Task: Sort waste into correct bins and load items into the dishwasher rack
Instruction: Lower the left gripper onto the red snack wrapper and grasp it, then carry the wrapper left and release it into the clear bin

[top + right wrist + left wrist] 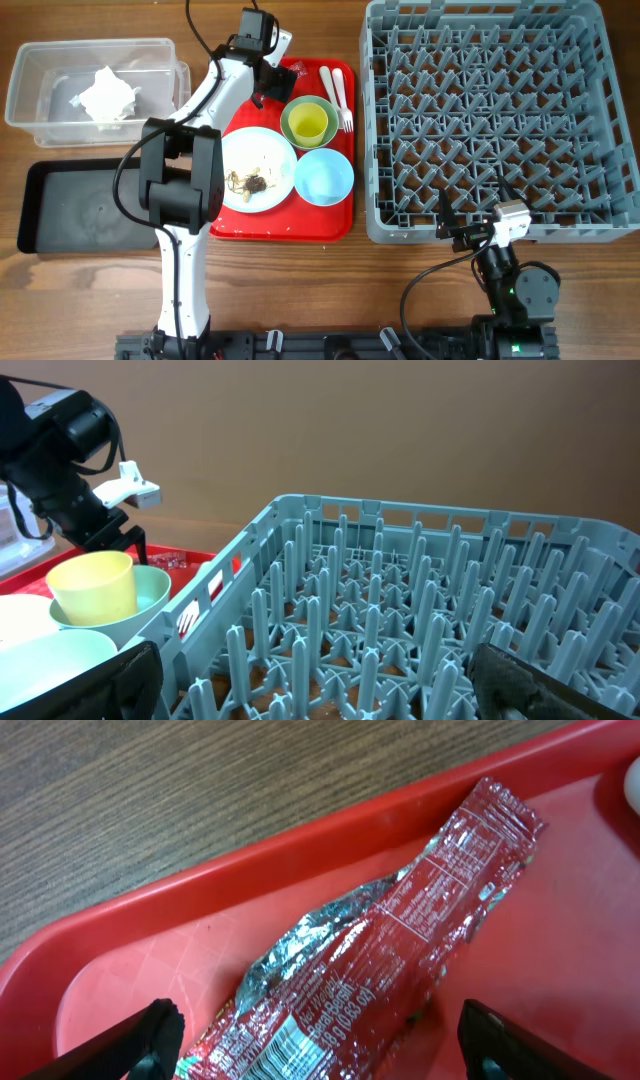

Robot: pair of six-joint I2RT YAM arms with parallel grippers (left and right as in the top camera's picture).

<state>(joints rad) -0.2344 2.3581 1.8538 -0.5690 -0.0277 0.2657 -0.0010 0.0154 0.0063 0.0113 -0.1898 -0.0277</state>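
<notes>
Napkin (105,95) in clear tub (30,60); wrapper (400,950) unbinned between jaws of open left gripper (320,1035); dishes (324,176) on red tray (340,225); rack (480,120) bare; right gripper (320,690) open.

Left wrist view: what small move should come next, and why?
Probably lower the left gripper and close on the crinkled red foil wrapper. Its fingers stand open on either side of the wrapper, which lies on the flat red plastic tray, and nothing is gripped yet.
</notes>
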